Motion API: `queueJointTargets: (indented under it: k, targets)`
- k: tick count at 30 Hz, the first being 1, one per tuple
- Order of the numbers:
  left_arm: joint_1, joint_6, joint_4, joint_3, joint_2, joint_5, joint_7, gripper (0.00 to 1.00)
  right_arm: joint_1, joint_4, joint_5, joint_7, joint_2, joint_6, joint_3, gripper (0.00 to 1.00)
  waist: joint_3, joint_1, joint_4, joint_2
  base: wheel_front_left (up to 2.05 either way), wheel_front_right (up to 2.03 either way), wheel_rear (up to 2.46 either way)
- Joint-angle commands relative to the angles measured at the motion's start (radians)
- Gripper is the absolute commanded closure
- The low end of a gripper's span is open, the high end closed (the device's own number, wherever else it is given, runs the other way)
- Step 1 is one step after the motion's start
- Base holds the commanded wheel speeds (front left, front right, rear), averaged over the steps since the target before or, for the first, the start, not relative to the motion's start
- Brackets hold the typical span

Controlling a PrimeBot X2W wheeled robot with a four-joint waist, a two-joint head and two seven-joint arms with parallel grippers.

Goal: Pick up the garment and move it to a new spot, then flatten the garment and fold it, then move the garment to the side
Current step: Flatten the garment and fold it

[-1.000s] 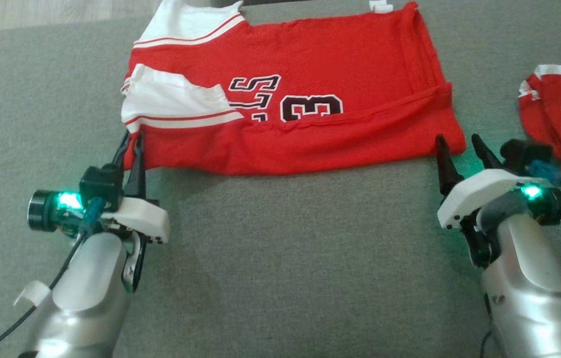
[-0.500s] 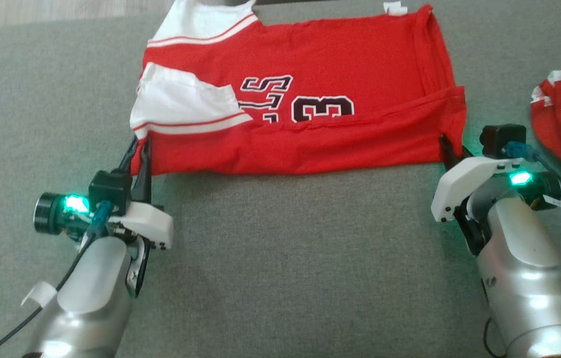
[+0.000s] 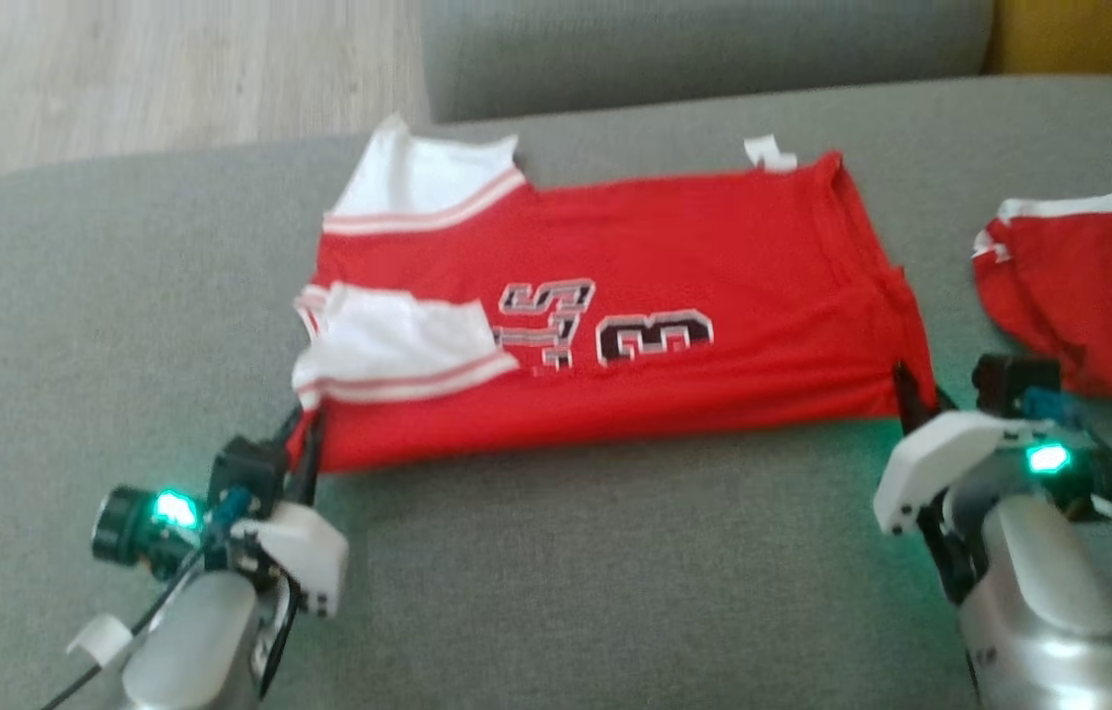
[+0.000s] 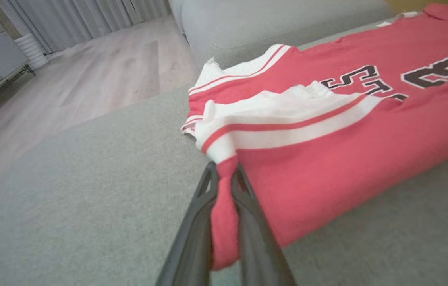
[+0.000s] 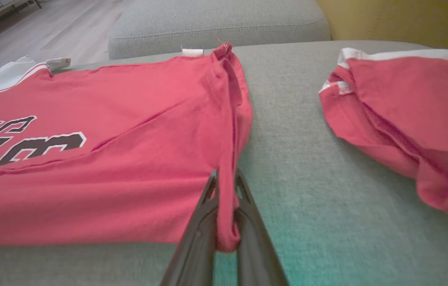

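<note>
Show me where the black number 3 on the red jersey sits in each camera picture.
Head view: the number 3 sits centre, on the red jersey.
Left wrist view: the 3, far upper right.
Right wrist view: the 3, left side, mid-height.
Shared landmark: grey back cushion beyond the jersey, all three.

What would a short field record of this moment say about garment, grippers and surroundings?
garment: red jersey, partly folded, lying on the grey cushion
left gripper: shut on the jersey's near left corner
right gripper: shut on the jersey's near right corner
other: second red garment, apart from the jersey, to its right
</note>
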Motion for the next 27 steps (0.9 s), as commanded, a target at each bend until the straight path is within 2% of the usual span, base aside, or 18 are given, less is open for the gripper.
queueJointTargets:
  k: [1,8,12,14,22,23,24,25,26,27]
  targets:
    - [-0.012,-0.005,-0.024,0.027,0.048,-0.003,0.012,1.00,0.010,-0.050,0.011,0.013,-0.002,-0.001,0.011,1.00,-0.036,0.0001,-0.010,-0.0001,0.00,0.00,0.00]
    - [0.081,-0.062,-0.101,-0.009,0.082,-0.029,0.148,1.00,0.159,-0.212,0.028,0.145,-0.002,-0.001,0.008,1.00,-0.093,0.0001,-0.012,-0.0001,0.00,0.00,0.00]
    - [0.132,-0.080,-0.190,-0.016,0.113,-0.053,0.242,1.00,0.245,-0.339,0.039,0.222,-0.002,-0.001,0.004,1.00,-0.111,0.0001,-0.014,-0.0001,0.00,0.00,0.00]
    - [0.167,-0.090,-0.272,-0.023,0.138,-0.070,0.322,1.00,0.297,-0.426,0.054,0.270,-0.002,-0.001,0.002,1.00,-0.114,0.0001,-0.014,-0.0001,0.00,0.00,0.00]
    - [0.223,-0.058,-0.444,-0.019,0.173,-0.089,0.414,1.00,0.356,-0.538,0.092,0.311,-0.002,-0.001,0.000,1.00,-0.090,0.0001,-0.012,-0.0001,0.00,0.00,0.00]
    - [0.223,-0.044,-0.456,-0.014,0.174,-0.086,0.412,0.87,0.355,-0.546,0.097,0.299,-0.002,-0.001,0.000,0.47,-0.084,0.0001,-0.012,-0.0001,0.00,0.00,0.00]
    - [0.223,-0.044,-0.456,-0.014,0.174,-0.086,0.412,0.87,0.355,-0.546,0.097,0.299,-0.002,-0.001,0.000,0.47,-0.084,0.0001,-0.012,-0.0001,0.00,0.00,0.00]
    - [0.223,-0.031,-0.465,-0.009,0.174,-0.084,0.407,0.51,0.352,-0.550,0.114,0.284,-0.002,-0.001,-0.004,0.00,-0.079,0.0001,-0.012,-0.0001,0.00,0.00,0.00]
    - [0.223,-0.023,-0.472,-0.006,0.174,-0.081,0.401,0.04,0.348,-0.553,0.126,0.268,-0.002,-0.001,-0.005,0.00,-0.074,0.0001,-0.013,-0.0001,0.00,0.00,0.00]
    - [0.222,-0.012,-0.478,0.000,0.171,-0.081,0.392,0.00,0.343,-0.557,0.132,0.245,-0.002,-0.001,-0.003,0.00,-0.070,0.0001,-0.013,-0.0001,0.00,0.00,0.00]
